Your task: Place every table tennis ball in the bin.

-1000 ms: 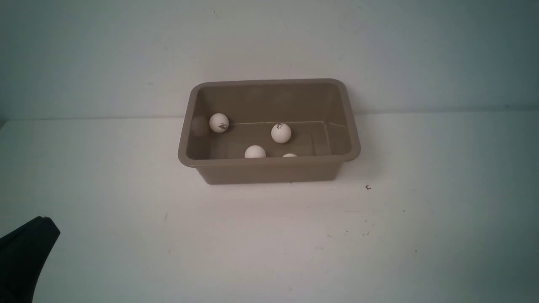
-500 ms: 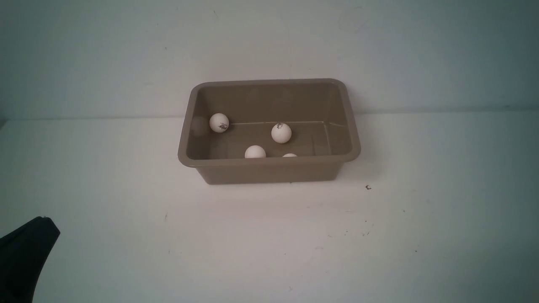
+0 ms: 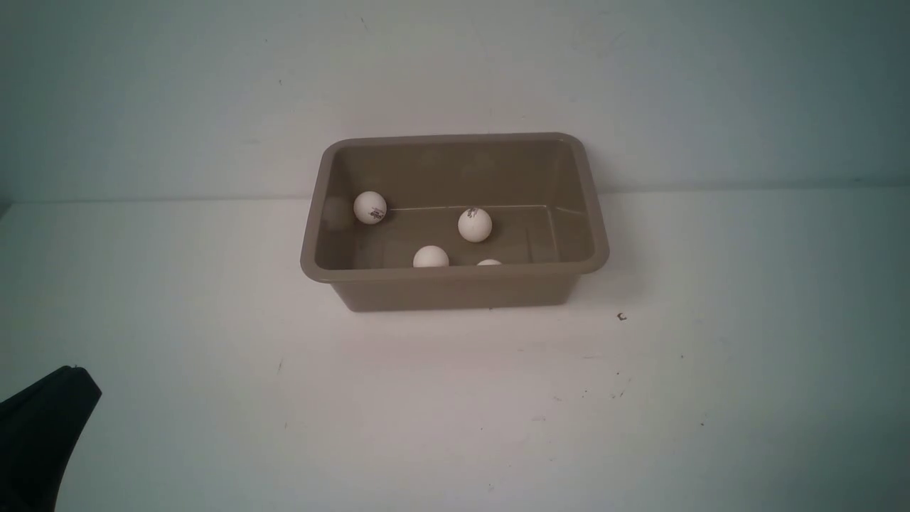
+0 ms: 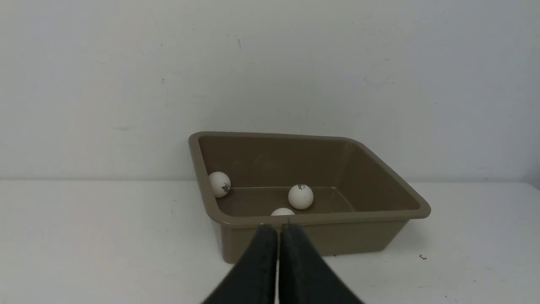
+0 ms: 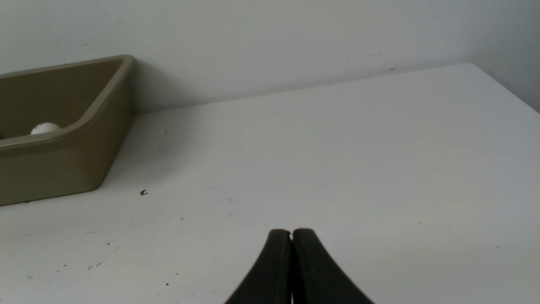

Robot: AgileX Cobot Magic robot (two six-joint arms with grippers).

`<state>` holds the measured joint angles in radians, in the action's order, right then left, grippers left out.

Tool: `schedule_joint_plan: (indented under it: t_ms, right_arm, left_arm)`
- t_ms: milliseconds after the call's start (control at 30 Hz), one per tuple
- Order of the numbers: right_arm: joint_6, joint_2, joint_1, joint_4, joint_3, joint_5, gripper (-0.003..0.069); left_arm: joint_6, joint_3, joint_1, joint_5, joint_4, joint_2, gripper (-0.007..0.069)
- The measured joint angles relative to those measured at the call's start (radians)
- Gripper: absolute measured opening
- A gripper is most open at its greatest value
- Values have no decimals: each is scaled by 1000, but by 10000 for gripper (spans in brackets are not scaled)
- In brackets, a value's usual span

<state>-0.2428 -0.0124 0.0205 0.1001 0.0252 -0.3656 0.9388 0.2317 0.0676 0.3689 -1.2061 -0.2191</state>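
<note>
The taupe bin (image 3: 455,272) stands on the white table, towards the back. Several white table tennis balls lie inside it: one against the left wall (image 3: 370,207), one mid-floor (image 3: 475,225), and two half hidden behind the near rim (image 3: 431,257) (image 3: 489,262). My left gripper (image 4: 278,228) is shut and empty, well short of the bin (image 4: 337,217), and it shows as a dark shape (image 3: 75,375) at the front view's lower left. My right gripper (image 5: 291,231) is shut on nothing, over bare table to the right of the bin (image 5: 63,169). It is out of the front view.
A small dark scrap (image 3: 621,316) lies on the table just right of the bin's near corner, with fine specks in front of it. A pale wall rises directly behind the bin. The table's right edge (image 5: 506,86) shows in the right wrist view.
</note>
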Motion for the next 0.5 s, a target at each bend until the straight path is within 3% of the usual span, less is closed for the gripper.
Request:
schedule_joint_plan:
  t_ms: [267, 500]
  right_arm:
    - [0, 0, 0, 0, 0, -1, -10]
    - [0, 0, 0, 0, 0, -1, -10]
  left_arm:
    - [12, 0, 0, -9, 12, 0, -4]
    - [274, -77, 0, -230, 84, 0, -4]
